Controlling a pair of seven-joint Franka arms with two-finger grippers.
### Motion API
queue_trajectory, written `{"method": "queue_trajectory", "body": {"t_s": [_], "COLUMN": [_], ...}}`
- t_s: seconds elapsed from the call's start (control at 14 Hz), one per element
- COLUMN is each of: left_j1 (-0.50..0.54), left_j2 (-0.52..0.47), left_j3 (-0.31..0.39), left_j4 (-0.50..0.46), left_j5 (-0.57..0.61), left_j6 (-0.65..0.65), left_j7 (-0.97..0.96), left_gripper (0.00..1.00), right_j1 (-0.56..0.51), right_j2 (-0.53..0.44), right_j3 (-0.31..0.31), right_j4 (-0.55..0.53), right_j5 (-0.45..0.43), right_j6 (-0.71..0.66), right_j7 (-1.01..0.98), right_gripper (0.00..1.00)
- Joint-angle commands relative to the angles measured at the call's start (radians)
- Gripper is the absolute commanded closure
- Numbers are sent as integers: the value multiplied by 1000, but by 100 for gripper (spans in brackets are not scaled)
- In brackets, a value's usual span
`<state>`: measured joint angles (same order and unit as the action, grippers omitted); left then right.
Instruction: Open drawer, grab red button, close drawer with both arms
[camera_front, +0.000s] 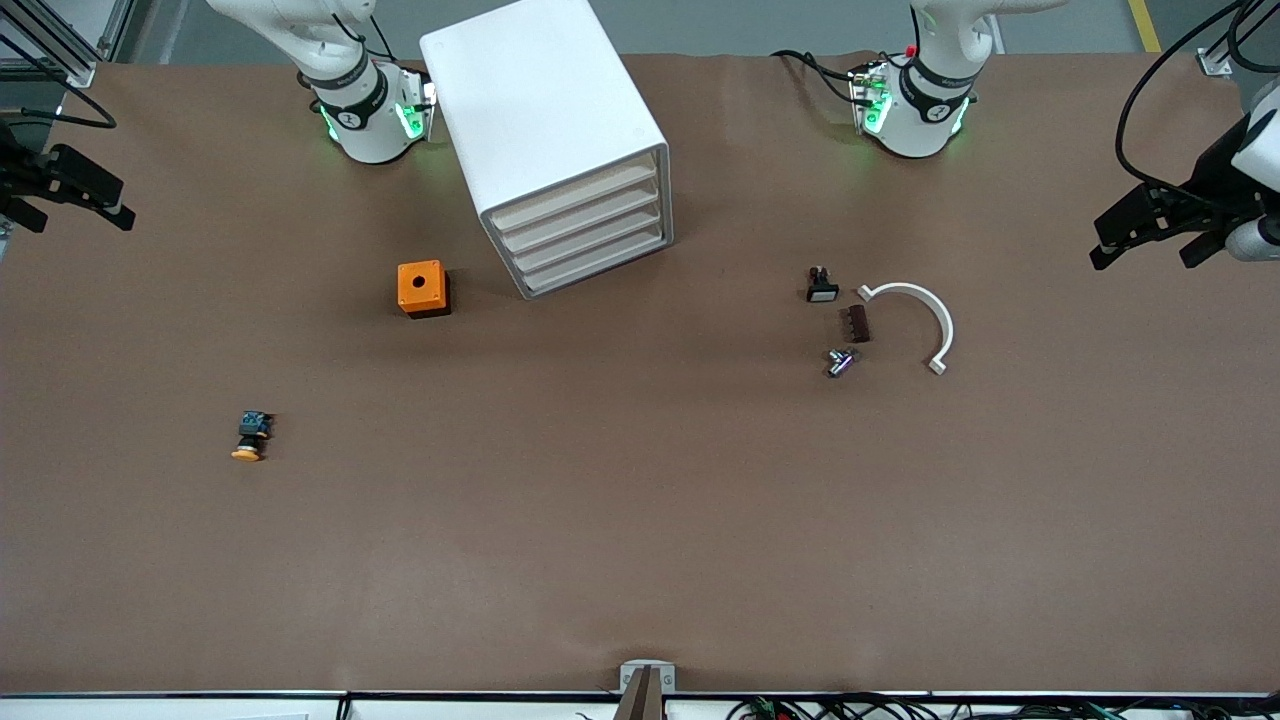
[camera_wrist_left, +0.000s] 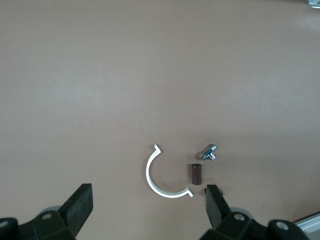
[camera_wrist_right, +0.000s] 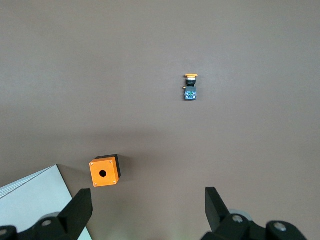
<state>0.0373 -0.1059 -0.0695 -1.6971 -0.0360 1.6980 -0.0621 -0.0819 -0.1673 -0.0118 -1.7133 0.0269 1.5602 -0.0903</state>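
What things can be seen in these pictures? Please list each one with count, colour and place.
cabinet: one, white, four shut drawers, between the arm bases
top drawer: one, white, shut
orange box: one, hole on top, beside the cabinet, toward the right arm's end
orange-capped button: one, nearer the front camera than the box
curved bracket: one, white, toward the left arm's end
brown block: one, beside the bracket
metal part: one, silver, nearer the camera than the block
black-and-white part: one, beside the bracket
table: one, brown
left claw: black, open, waiting
right claw: black, open, waiting
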Motion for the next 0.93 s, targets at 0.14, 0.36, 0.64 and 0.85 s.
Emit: {"method": "queue_trajectory", "body": {"t_s": [0.14,0.36,0.64,0.85], "left_j1": [7,9,9,13], "left_j2": [14,11,12,37], "left_j3": [-6,0,0,0], "left_j4": [31,28,33,30], "left_j5": [8,7,2,-4], "left_j6": [-21,-23,-57,-133], "left_j7": [-8,-4,-11,-12], "left_gripper": [0,0,0,0], "right_j1": [-2,-2,-2,-2], "right_j2": [-21,-23,-21,-21], "right_j3": [-1,-1,-1,-1], "right_j4": [-19,-19,-17,-19], "right_j5": [13,11,10,4], "right_j6": [6,6,6,6], "right_j7": [-11,-11,-11,-11], "right_gripper": [0,0,0,0]}}
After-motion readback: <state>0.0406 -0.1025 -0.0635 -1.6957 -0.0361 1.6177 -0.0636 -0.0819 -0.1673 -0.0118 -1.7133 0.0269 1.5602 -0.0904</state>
